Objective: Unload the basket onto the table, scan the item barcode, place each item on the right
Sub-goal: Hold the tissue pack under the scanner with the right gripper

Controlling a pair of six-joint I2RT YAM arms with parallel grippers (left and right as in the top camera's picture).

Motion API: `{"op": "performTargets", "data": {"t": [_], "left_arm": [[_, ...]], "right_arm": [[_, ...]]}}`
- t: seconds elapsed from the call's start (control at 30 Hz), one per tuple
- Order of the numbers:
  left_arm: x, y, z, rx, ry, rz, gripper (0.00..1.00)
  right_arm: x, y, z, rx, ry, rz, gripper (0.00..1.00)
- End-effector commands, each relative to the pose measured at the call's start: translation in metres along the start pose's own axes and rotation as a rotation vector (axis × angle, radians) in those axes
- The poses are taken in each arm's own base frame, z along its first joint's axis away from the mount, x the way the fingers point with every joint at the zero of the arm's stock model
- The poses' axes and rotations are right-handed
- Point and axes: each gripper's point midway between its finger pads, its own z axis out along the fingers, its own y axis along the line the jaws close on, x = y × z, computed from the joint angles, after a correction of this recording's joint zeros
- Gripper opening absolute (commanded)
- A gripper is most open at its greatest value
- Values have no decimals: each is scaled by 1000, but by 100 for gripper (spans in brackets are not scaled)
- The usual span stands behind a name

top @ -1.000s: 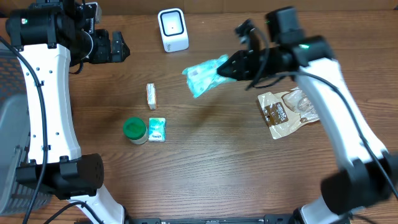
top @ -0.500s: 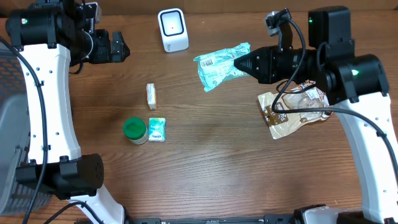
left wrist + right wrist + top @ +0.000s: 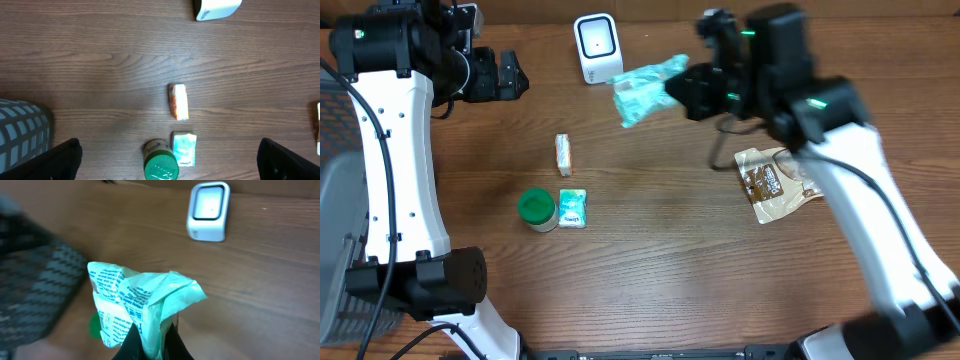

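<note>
Wooden tabletop (image 3: 650, 260): right claw (image 3: 682, 88) clamped on green bag (image 3: 642, 90), held aloft beside scanner (image 3: 597, 48); left claw (image 3: 510, 75) gapes wide, far left.

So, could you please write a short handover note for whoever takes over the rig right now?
Left gripper: open, empty, away from the items.
Right gripper: shut on the green packet, held in the air beside the scanner.
Done: packet lifted.
Left: face its barcode to the scanner; whether it has scanned cannot be told.
</note>
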Motion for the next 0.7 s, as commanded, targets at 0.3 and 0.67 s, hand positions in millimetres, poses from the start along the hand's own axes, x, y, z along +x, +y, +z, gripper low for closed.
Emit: {"op": "performTargets", "data": {"t": [0.3, 0.67], "left_arm": [[-3, -1, -12, -5, -35, 32, 99], [-3, -1, -12, -5, -35, 32, 100]], "right_arm": [[-78, -67, 121, 546, -260, -449, 4], [-98, -55, 198, 812, -315, -1257, 4]]}}
